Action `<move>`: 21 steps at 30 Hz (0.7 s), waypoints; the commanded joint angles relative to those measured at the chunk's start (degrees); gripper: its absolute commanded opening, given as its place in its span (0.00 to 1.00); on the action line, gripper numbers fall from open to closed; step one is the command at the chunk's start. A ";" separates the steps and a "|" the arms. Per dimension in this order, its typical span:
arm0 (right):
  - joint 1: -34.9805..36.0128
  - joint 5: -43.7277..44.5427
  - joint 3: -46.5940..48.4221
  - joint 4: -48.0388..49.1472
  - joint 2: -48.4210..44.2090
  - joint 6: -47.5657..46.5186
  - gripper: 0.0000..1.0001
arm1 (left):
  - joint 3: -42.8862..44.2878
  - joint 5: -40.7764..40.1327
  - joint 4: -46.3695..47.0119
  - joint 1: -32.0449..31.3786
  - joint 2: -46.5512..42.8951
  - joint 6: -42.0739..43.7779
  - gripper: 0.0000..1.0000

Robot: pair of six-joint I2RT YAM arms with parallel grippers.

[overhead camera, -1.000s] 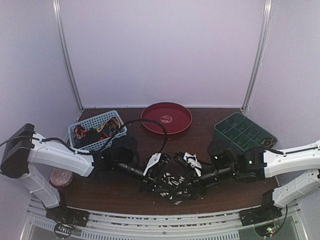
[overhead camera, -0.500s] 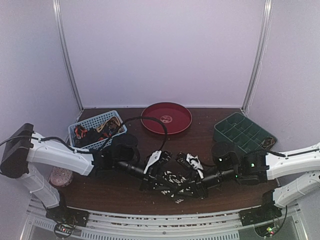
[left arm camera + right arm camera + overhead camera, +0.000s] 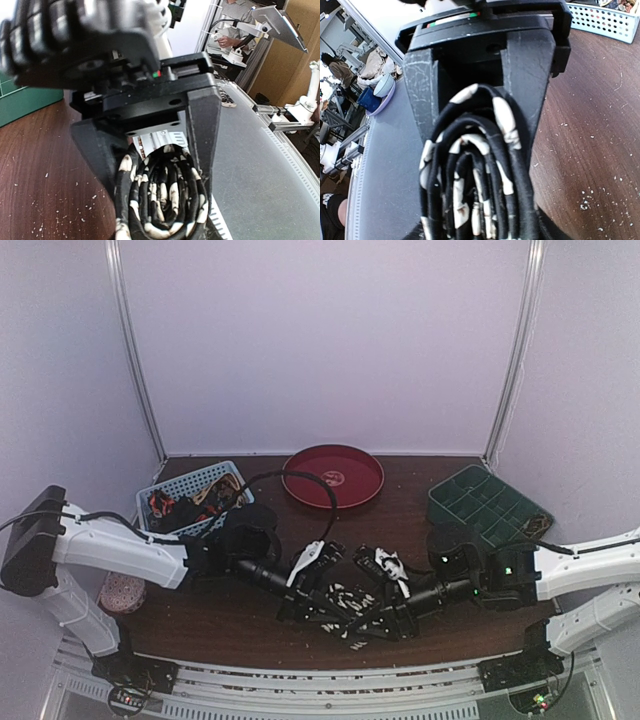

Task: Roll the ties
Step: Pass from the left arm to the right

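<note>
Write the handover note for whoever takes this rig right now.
The left gripper is shut on the dark pale-speckled fabric necktie, wound into a coil at the brown wooden table's near middle.
The right gripper has its jaws around the same coil; grip unclear.
Done: this tie is coiled.
Left: the dark, orange and red ties jumbled in the pale blue plastic basket.

red plate (image 3: 358, 483) back centre | green divided tray (image 3: 484, 503) right | blue basket (image 3: 180, 483) left
</note>
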 commanded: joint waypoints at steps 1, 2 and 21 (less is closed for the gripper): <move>0.18 0.42 -0.40 -0.84 -1.26 -1.53 0.57 | 2.58 3.18 0.71 -0.15 0.01 0.68 0.07; 0.20 0.62 -0.19 -1.28 -1.14 -1.81 0.59 | 2.77 3.13 0.55 -0.15 -0.01 0.89 0.07; 0.15 17.20 -0.36 -1.46 -2.30 12.40 0.17 | 1.97 -23.32 -3.18 0.45 -7.82 -1.67 0.92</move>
